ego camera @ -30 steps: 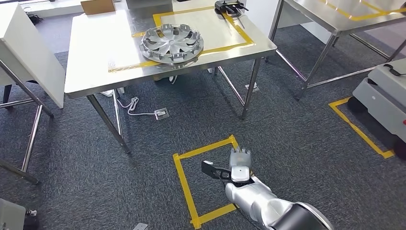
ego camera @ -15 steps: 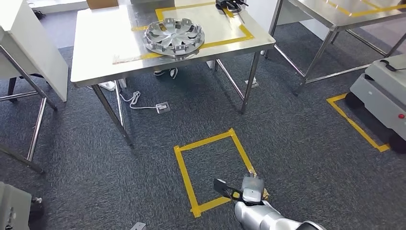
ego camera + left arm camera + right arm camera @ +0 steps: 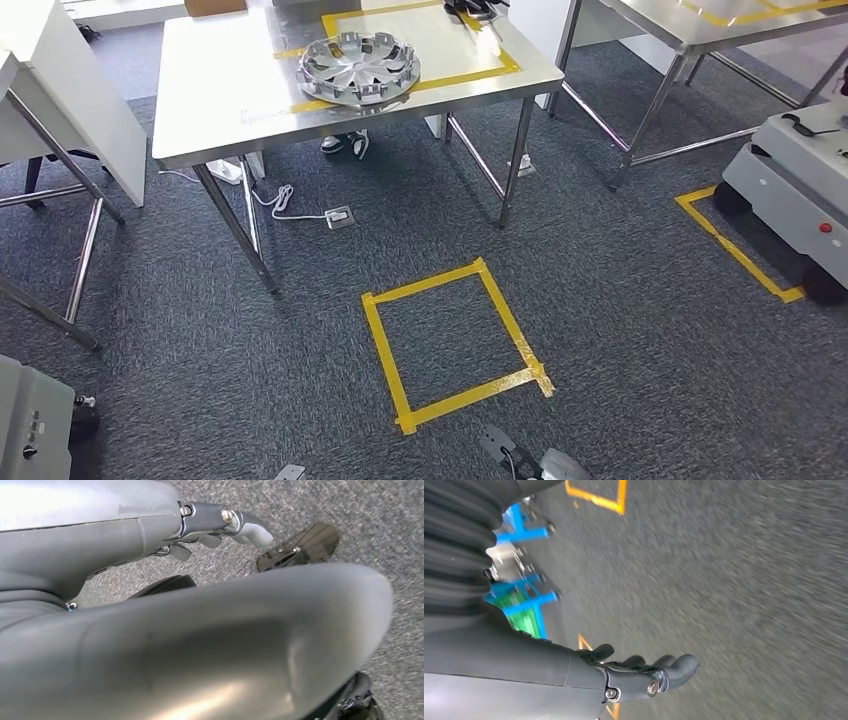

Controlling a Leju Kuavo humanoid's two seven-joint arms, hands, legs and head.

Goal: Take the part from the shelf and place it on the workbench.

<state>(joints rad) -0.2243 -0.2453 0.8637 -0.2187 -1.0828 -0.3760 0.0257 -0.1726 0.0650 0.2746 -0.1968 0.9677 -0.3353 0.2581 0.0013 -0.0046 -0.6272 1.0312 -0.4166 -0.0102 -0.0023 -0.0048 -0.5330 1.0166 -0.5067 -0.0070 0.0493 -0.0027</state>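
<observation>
The part, a silver hubcap, lies flat on the steel workbench, inside a yellow tape outline. My right hand just shows at the bottom edge of the head view, low over the carpet and far from the bench. In the right wrist view this right hand holds nothing, its fingers loosely stretched above the grey carpet. My left hand hangs over the carpet too, with a part of my own body close to the camera and nothing in its grasp.
A yellow tape square marks the floor in front of the bench. A white wheeled cart stands at the right, a second steel table behind it. A white panel leans at the left. A blue and green frame stands on the carpet.
The whole head view has shifted, so the camera moved. My right hand has sunk from the right edge of the tape square to the picture's bottom edge.
</observation>
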